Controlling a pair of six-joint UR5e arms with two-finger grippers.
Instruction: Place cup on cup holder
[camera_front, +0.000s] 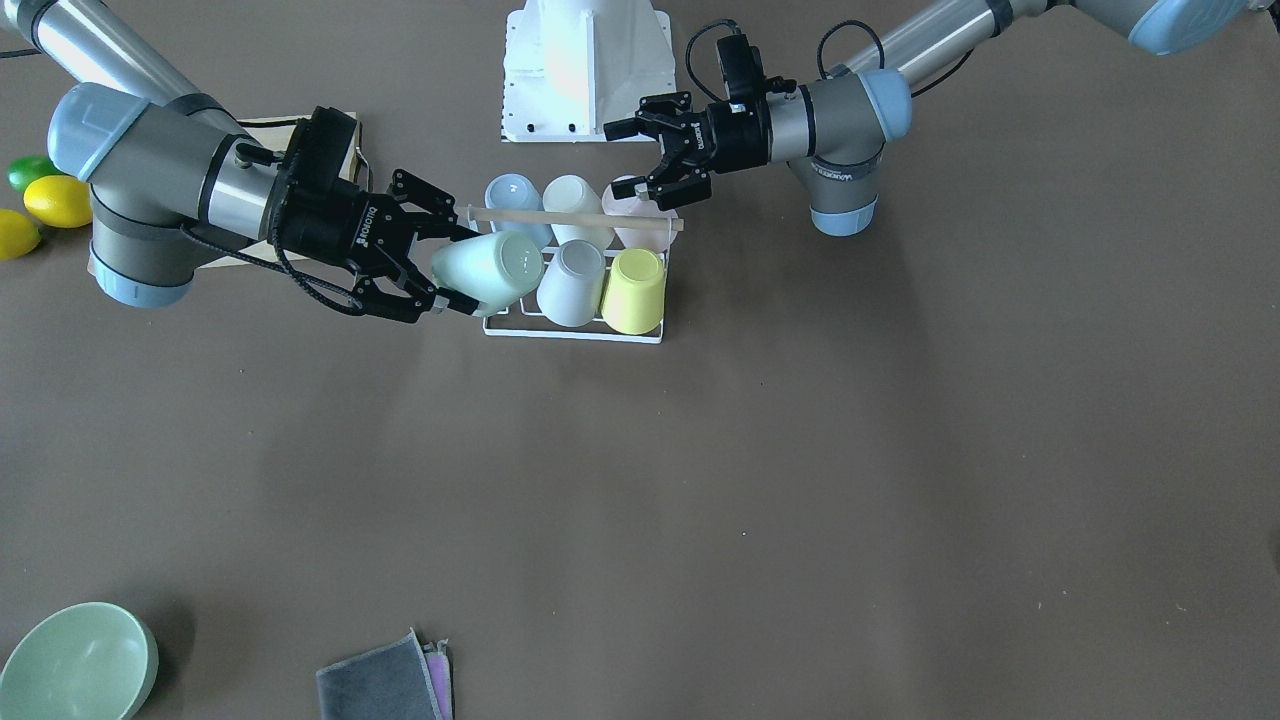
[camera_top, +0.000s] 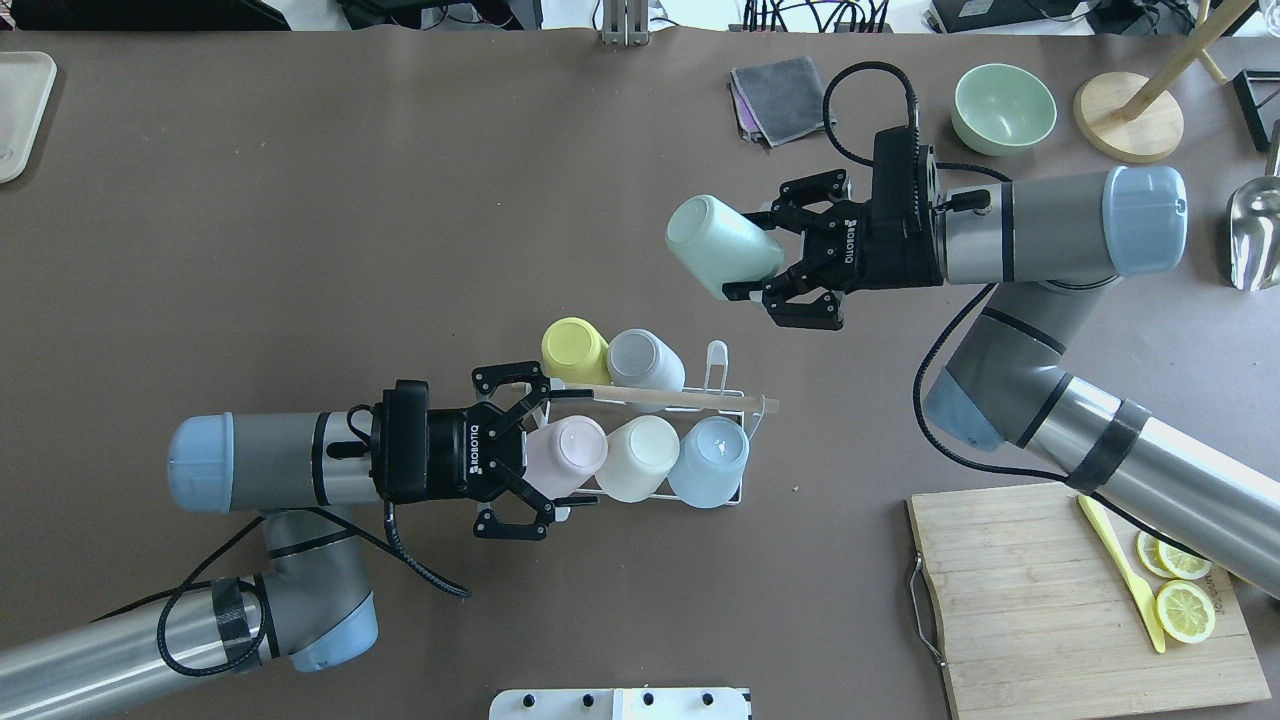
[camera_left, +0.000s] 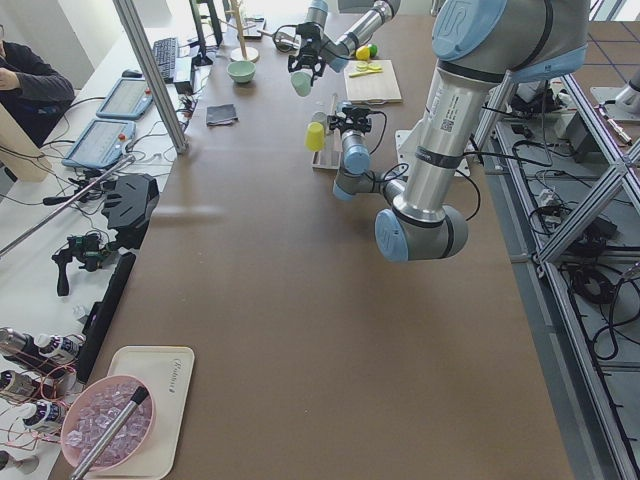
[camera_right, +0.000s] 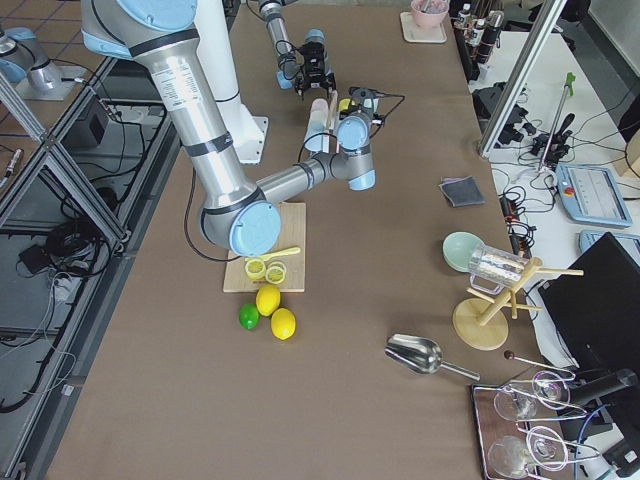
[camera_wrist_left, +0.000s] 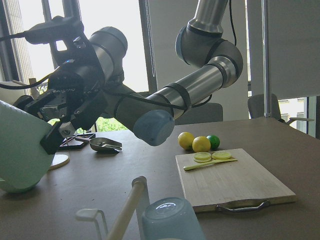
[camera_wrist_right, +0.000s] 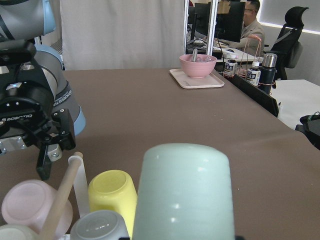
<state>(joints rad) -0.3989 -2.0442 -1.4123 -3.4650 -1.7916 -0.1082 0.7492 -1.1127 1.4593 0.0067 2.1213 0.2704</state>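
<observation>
Front-facing, the right gripper (camera_front: 460, 270) clamps the mint cup (camera_front: 495, 268), tipped nearly flat with its base pointing at the holder's (camera_front: 575, 337) vacant end; overhead, the bare prong (camera_top: 716, 362) sits beside the grey cup (camera_top: 645, 358), robotward of the mint cup, while the left gripper (camera_top: 578, 447), jaws wide and seemingly empty, hangs by the pink cup (camera_top: 560, 455).

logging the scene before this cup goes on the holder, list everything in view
cup holder: 1, white wire with wooden rod, table centre
racked cups: 5, yellow, grey, pink, cream, light blue, upside down on holder
mint cup: 1, pale green, held tilted, not yet on holder
bowl: 1, green, beside cloth
cloth: 1, grey, over something pink
cutting board: 1, wood, robot's right
knife: 1, yellow, on board
lemon slices: 3, on board
lemons: 2, yellow, beside board
lime: 1, green, beside lemons
scoop: 1, metal, right edge
left gripper: black, open, at pink cup
right gripper: black, gripping mint cup
</observation>
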